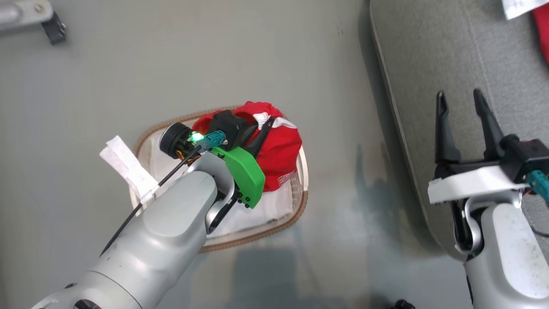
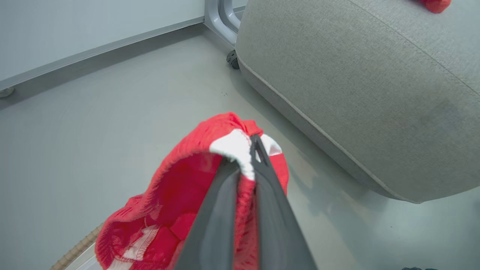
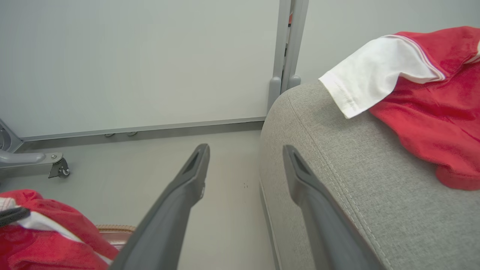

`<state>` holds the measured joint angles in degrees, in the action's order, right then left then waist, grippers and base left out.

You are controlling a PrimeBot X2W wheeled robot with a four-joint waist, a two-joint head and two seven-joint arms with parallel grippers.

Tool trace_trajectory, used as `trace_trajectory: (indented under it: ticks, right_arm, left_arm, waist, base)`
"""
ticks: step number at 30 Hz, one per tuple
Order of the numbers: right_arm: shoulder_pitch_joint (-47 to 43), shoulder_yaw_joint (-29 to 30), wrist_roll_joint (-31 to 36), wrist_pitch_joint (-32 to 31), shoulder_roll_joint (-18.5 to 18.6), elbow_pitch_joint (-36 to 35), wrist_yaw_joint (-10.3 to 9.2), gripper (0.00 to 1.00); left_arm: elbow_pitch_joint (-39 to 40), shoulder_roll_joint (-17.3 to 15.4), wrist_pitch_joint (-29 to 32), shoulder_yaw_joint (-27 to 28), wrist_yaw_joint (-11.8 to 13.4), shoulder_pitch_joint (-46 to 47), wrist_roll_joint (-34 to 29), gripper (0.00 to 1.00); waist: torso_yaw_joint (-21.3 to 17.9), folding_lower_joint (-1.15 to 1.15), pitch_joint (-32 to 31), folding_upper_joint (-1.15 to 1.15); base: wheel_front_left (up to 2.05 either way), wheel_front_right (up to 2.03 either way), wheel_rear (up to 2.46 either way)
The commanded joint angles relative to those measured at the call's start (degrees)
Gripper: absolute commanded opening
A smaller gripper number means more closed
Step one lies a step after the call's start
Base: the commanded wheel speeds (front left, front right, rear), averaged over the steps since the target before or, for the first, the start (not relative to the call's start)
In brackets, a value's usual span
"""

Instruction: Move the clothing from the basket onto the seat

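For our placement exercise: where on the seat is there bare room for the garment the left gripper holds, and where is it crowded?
Free: fabric of the seat between its rounded edge and the other garment lying on it. Crowded: around that garment, and the edge under the open right gripper.

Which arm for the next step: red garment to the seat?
Left, likely. The left gripper has its jaws shut on the red garment over the basket; it need only swing to the seat. The right gripper hangs by the seat edge, jaws open, empty.
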<state>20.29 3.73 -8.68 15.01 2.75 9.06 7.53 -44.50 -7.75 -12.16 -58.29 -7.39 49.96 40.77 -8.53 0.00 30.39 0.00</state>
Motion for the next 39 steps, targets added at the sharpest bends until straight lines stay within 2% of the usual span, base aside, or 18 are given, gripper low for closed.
trace_trajectory:
  ticks: [1, 10, 19, 30, 39]
  right_arm:
    - [-1.7, 0.1, 0.3, 0.3, 0.3, 0.7, -0.08, 1.0]
    - [-6.5, -1.3, 1.2, 0.3, 0.2, 4.3, -0.08, 1.0]
    - [-8.9, -3.6, 1.7, 0.3, 0.2, 6.7, -0.08, 1.0]
    - [-9.0, -5.8, 1.9, 0.3, 0.2, 7.4, -0.08, 1.0]
    - [-8.6, -11.4, 1.1, 0.3, 0.2, 5.4, -0.08, 1.0]
  left_arm:
    - [0.8, 0.2, -0.2, -0.3, -0.1, 0.2, 0.6, 0.0]
    - [4.7, -0.3, -0.3, 0.9, 0.0, 3.5, 2.0, 0.0]
    - [7.0, -0.5, 1.1, 2.4, 0.1, 8.2, 3.5, 0.0]
    - [11.1, -2.0, 4.5, 2.3, -0.1, 11.4, 5.5, 0.0]
    - [13.9, -3.4, 5.5, 1.4, 0.0, 10.5, 5.9, 0.0]
  waist:
    - [4.1, 0.0, -11.0, 0.0]
    - [5.0, 0.0, -22.0, 0.0]
    - [5.3, 0.0, -29.1, 0.0]
    - [6.2, 0.0, -31.8, 0.0]
    - [7.1, 0.0, -32.5, 0.0]
  base:
    - [0.0, 0.0, 0.0]
    - [0.0, 0.0, 0.0]
    - [0.0, 0.0, 0.0]
    - [0.0, 0.0, 0.0]
    - [0.0, 0.0, 0.0]
